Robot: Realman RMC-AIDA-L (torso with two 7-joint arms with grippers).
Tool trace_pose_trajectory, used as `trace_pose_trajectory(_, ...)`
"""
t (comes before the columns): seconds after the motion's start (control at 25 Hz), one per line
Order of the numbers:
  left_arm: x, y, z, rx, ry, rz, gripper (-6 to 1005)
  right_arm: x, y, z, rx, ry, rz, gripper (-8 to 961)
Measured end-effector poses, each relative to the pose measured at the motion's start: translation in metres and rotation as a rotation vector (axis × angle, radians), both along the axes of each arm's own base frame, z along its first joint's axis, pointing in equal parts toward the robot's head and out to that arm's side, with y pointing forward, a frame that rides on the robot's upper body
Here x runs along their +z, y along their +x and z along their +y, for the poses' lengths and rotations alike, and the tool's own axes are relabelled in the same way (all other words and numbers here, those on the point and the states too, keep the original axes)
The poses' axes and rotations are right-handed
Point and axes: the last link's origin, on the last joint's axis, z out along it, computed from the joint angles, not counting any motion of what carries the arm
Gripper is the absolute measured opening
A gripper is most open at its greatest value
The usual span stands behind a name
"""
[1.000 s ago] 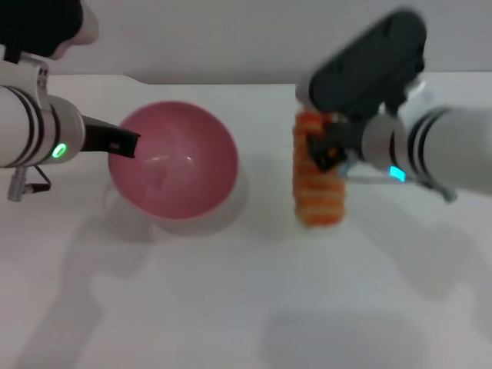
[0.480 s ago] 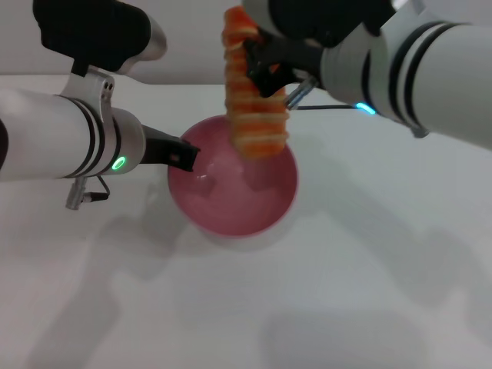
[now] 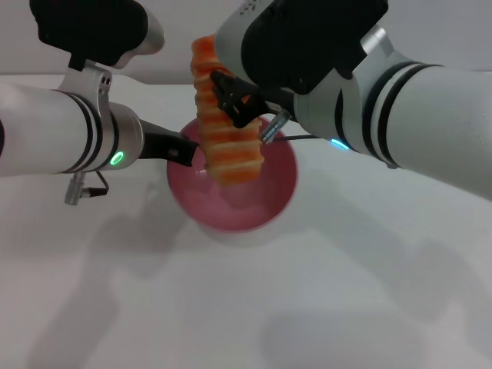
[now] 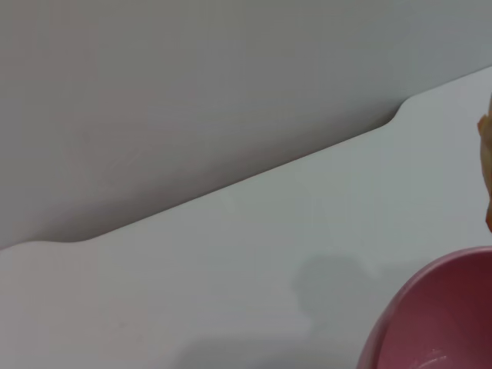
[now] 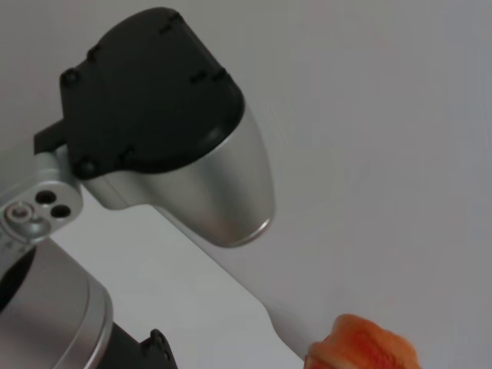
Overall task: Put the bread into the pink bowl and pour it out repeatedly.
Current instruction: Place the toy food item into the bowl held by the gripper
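Note:
The orange-and-cream striped bread [image 3: 223,115] hangs upright over the pink bowl [image 3: 265,204], its lower end inside the rim. My right gripper [image 3: 240,100] is shut on the loaf's middle, held above the bowl. My left gripper [image 3: 183,150] grips the bowl's left rim. In the left wrist view part of the pink bowl [image 4: 438,319] shows with a sliver of bread [image 4: 486,146] above it. The right wrist view catches the bread's top end [image 5: 361,346] and my left arm's wrist [image 5: 161,131].
The bowl is held above a white table [image 3: 231,307] whose far edge meets a grey wall [image 4: 192,92]. Shadows of both arms fall on the table in front of the bowl.
My right gripper carried the bread from the table at the right up and over the bowl, then a little further left. The left arm holding the bowl shifted right with it.

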Motion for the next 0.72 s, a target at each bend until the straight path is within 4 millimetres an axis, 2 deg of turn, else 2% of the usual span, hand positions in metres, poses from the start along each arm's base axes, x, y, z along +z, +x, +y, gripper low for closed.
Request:
trace_pose_trajectory(0.12,0.001,-0.001,0.001,0.0,0.004,0.002,45,0.0,0.002,0.001,-0.001,0.003,0.0,118)
trace_pose_trajectory(0.24,0.001,-0.001,0.001,-0.002,0.006,0.005,45,0.0,0.004,0.001,-0.004,0.003,-0.006,309)
trace_pose_trajectory(0.48,0.002,0.001,0.002,-0.016,0.008,0.013,44,0.003,0.007,0.005,-0.033,0.031,0.007,594)
trace_pose_trajectory(0.52,0.003,0.001,0.003,-0.022,0.01,0.021,44,0.01,0.01,0.008,-0.06,0.067,0.027,642)
trace_pose_trajectory(0.56,0.005,-0.001,0.005,-0.038,0.018,0.05,44,0.031,0.021,0.016,-0.14,0.173,0.062,690)
trace_pose_trajectory(0.6,0.005,-0.001,0.005,-0.038,0.018,0.05,44,0.031,0.021,0.016,-0.14,0.173,0.062,738)
trace_pose_trajectory(0.64,0.007,-0.002,0.006,-0.049,0.025,0.075,44,0.044,0.029,0.02,-0.185,0.227,0.067,786)
trace_pose_trajectory(0.72,0.01,-0.005,0.008,-0.074,0.039,0.124,44,0.07,0.05,0.028,-0.286,0.323,0.057,788)
